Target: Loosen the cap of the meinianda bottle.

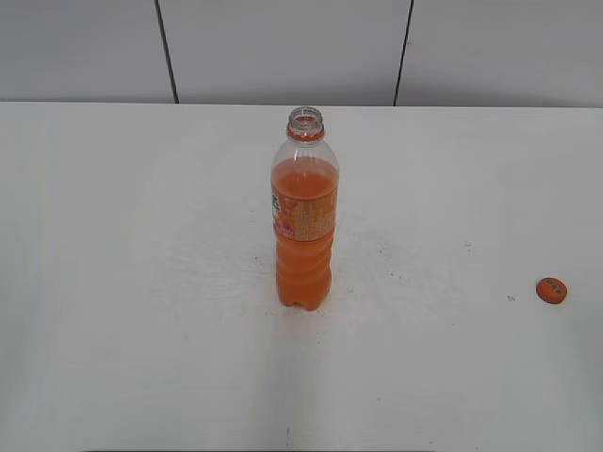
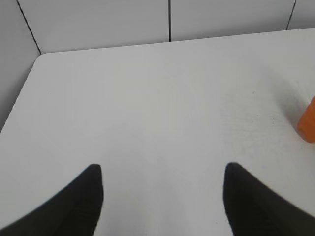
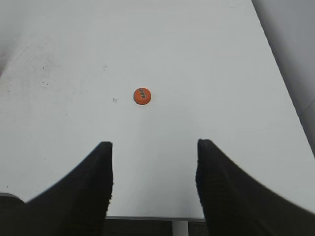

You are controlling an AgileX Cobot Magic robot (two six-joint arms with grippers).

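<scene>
The meinianda bottle [image 1: 304, 221] stands upright at the middle of the white table, its neck open with no cap on it. A sliver of its orange body shows at the right edge of the left wrist view [image 2: 308, 125]. The small orange cap [image 1: 551, 290] lies flat on the table far to the right, and shows in the right wrist view [image 3: 141, 96] ahead of the jaws. My left gripper [image 2: 162, 169] is open and empty above bare table. My right gripper [image 3: 154, 144] is open and empty near the table's front edge. Neither arm shows in the exterior view.
The white table [image 1: 141, 282] has faint dark specks around the bottle. A grey panelled wall [image 1: 283, 47] runs behind it. The table's left corner [image 2: 42, 56] and right edge [image 3: 280, 83] show in the wrist views.
</scene>
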